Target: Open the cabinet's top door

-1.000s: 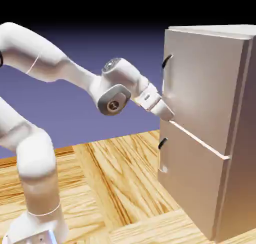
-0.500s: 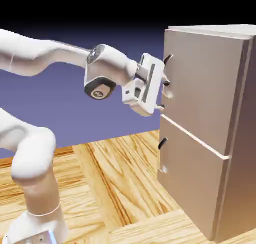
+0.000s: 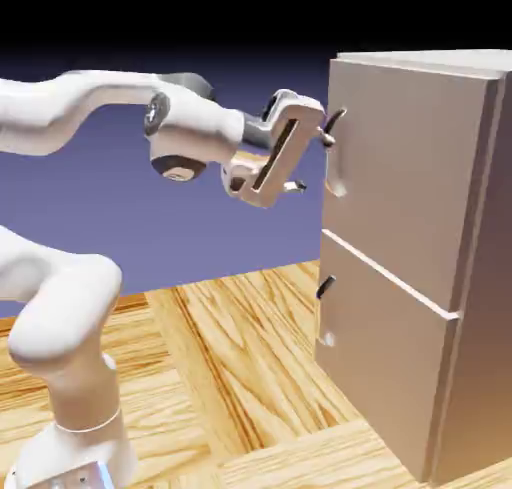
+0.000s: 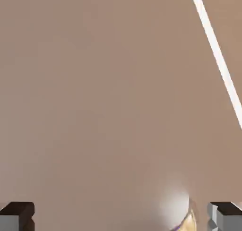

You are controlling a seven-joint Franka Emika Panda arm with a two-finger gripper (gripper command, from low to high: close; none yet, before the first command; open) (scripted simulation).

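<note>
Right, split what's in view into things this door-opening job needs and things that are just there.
Part of the job:
- the top door, still closed
- its dark handle
- the hand, open beside that handle

Just there:
- the lower door
- the lower door's handle
- the wood-patterned floor

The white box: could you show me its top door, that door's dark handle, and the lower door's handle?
Top door (image 3: 405,177): exterior view, middle of its front panel.
Top handle (image 3: 329,135): exterior view, on its dark curved grip.
Lower handle (image 3: 325,288): exterior view, on its dark grip.
</note>
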